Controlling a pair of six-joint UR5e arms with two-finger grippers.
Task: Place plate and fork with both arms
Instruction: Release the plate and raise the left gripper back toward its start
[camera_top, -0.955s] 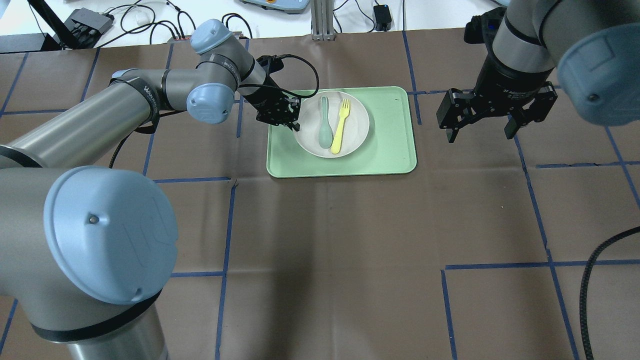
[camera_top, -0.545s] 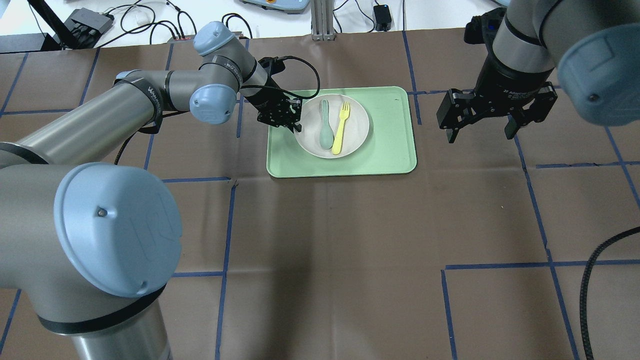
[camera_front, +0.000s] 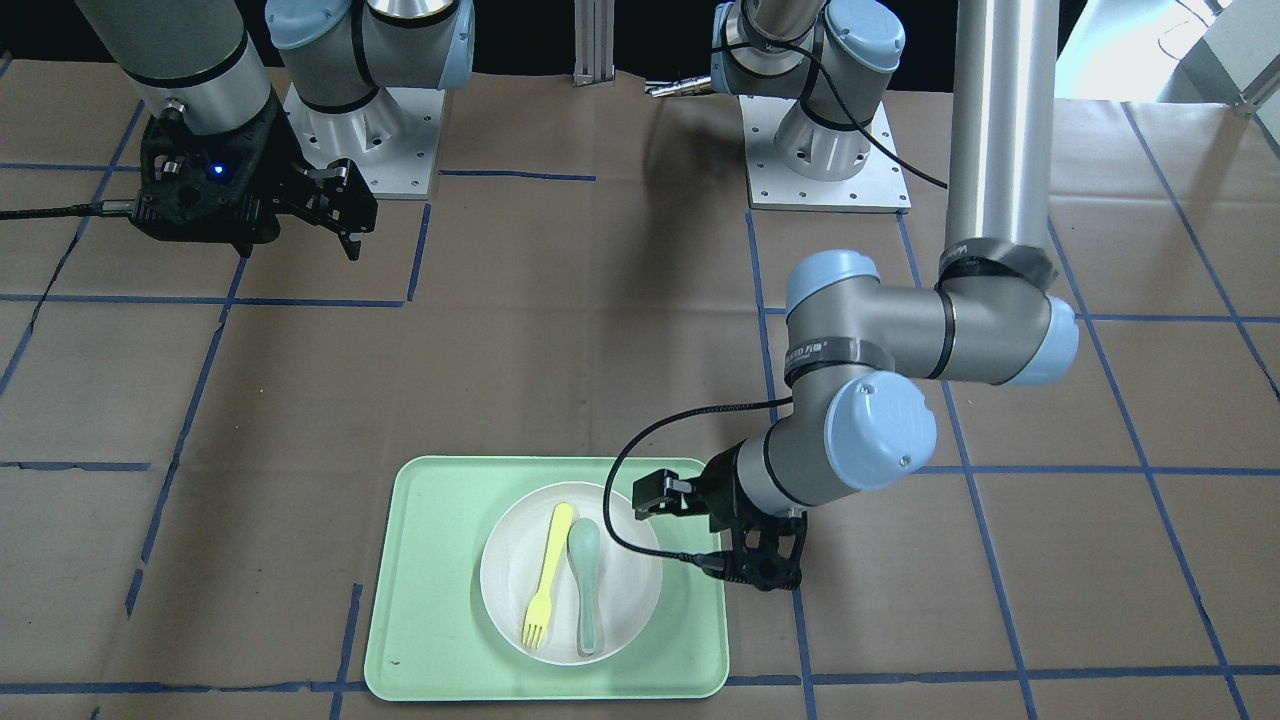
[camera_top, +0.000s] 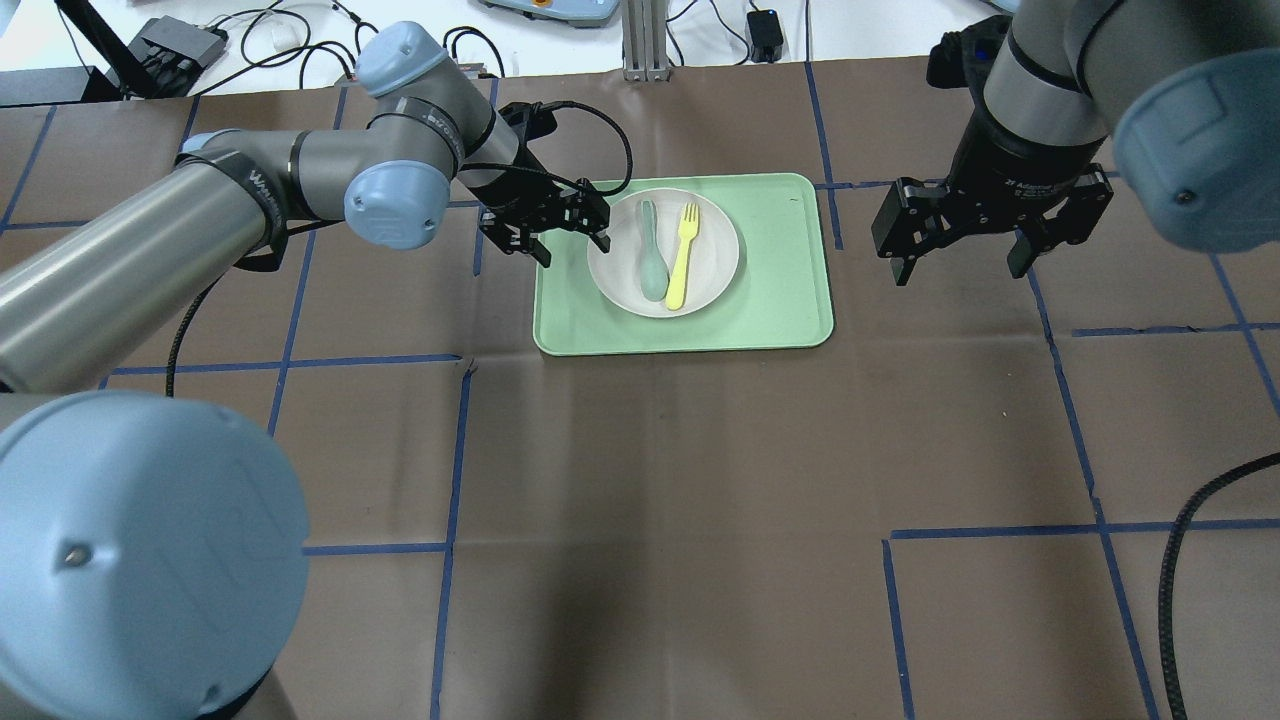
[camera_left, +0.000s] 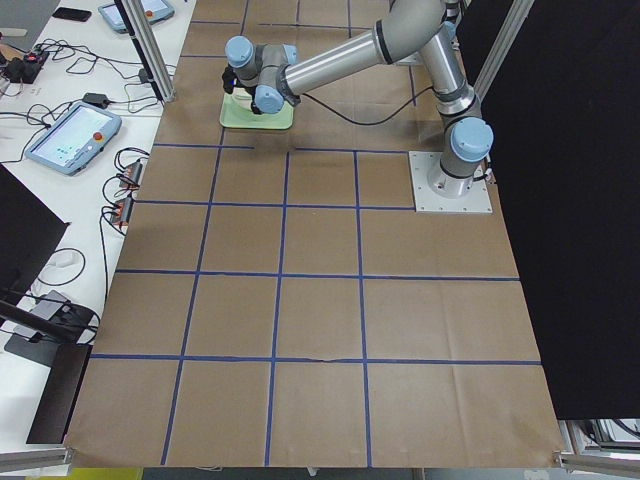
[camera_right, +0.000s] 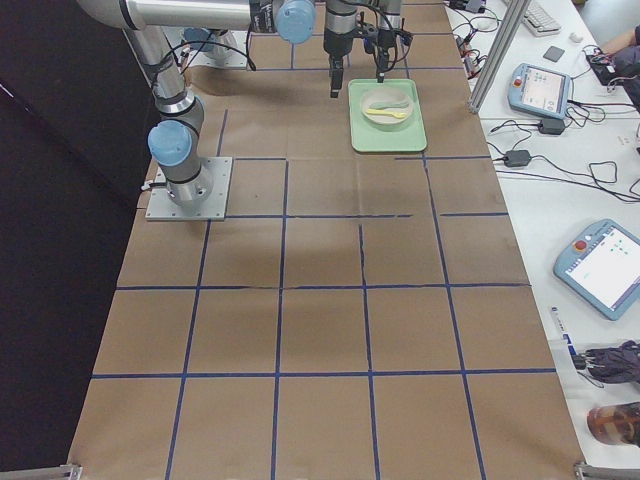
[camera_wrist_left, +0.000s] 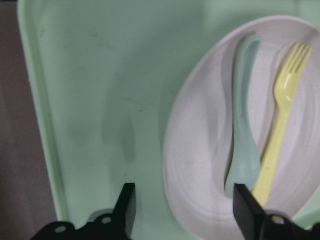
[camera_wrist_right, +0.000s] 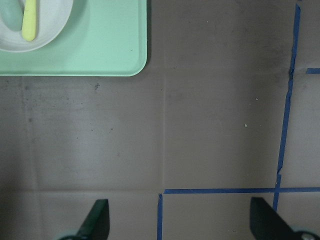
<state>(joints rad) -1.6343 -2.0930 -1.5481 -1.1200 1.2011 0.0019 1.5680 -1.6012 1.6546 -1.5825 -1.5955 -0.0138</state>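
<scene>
Plate, round, off-white and shallow (camera_top: 715, 262), sat on the rectangular mint-green tray (camera_top: 780, 300), its rim below the left gripper's (camera_top: 575, 250) spread fingers. A one-sided pinch risked tilting it, spilling the loose yellow plastic fork (camera_top: 682, 255) and grey-green spoon (camera_top: 652, 255). Right gripper (camera_top: 957, 270) hung wide, empty, well apart. Left arm's band lettering began "WAN"; the rest was unreadable.

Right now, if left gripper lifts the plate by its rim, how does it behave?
Plate looks rigid, probably light; shouldn't flex. Held at one rim edge, it'll likely tilt. Fork and spoon lie loose on it, so they may slide.
</scene>
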